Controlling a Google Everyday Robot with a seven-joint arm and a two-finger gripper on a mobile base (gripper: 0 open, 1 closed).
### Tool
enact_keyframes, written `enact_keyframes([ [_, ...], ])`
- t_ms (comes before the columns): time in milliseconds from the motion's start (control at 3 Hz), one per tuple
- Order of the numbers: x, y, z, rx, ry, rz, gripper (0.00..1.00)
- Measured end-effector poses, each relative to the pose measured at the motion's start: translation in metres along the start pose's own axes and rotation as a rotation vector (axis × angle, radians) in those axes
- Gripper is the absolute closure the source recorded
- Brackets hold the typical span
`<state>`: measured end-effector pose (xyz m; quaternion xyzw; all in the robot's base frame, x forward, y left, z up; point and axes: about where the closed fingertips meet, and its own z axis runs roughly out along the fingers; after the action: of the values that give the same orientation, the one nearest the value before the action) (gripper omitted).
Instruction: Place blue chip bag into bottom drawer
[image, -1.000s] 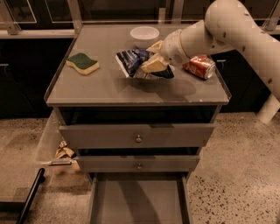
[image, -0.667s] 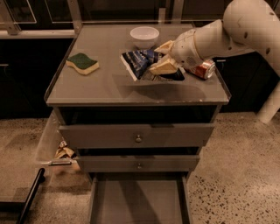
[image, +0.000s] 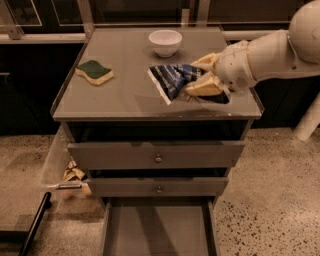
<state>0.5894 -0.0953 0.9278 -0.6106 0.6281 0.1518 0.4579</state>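
**Blue chip bag gripped in claw above table; bottom drawer not yet reached**

Claw: clenched on the right end of the blue chip bag, with one pale finger over the foil, one under it, and the foil bunched between. It sits over the front-right part of the table, reaching in from the right on the white arm.

Bag: sticks out leftward from the claw, tilted and crumpled, with white lettering showing. A shadow lies on the table beneath it, so it reads as lifted off the surface. Its right end, near the table edge, is hard to separate from the top.

Bottom drawer: pulled out at the foot of the cabinet. The grey floor is bare as far as it shows, with thin walls left and right, and the near end is cut off by the frame. The two upper drawers have round-knob fronts and are stacked between the table and the bottom drawer, neither pulled out as far as the bottom one.

Other items: white bowl at back centre and sponge at back left, both well apart from the bag.

Step, as judged: carry phase. The grasp is made, the bag is up, and the drop is not yet done.

Next move calls for:
- bringing the bag forward past the table's front edge
- lowering it in front of both knobbed fronts
- getting over the open tray and letting go low

Likely snags are the loose left end of the bag catching the table edge or a drawer front, and the foil slipping in a grip that holds only one end.
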Motion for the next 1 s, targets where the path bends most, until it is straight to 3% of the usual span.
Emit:
enact_keyframes([
  [333,0.024,0.019,-0.006,-0.013,0.026,0.036,1.0],
  [667,0.024,0.019,-0.006,-0.013,0.026,0.036,1.0],
  [1000,0.036,0.04,-0.007,-0.007,0.029,0.058,1.0],
])
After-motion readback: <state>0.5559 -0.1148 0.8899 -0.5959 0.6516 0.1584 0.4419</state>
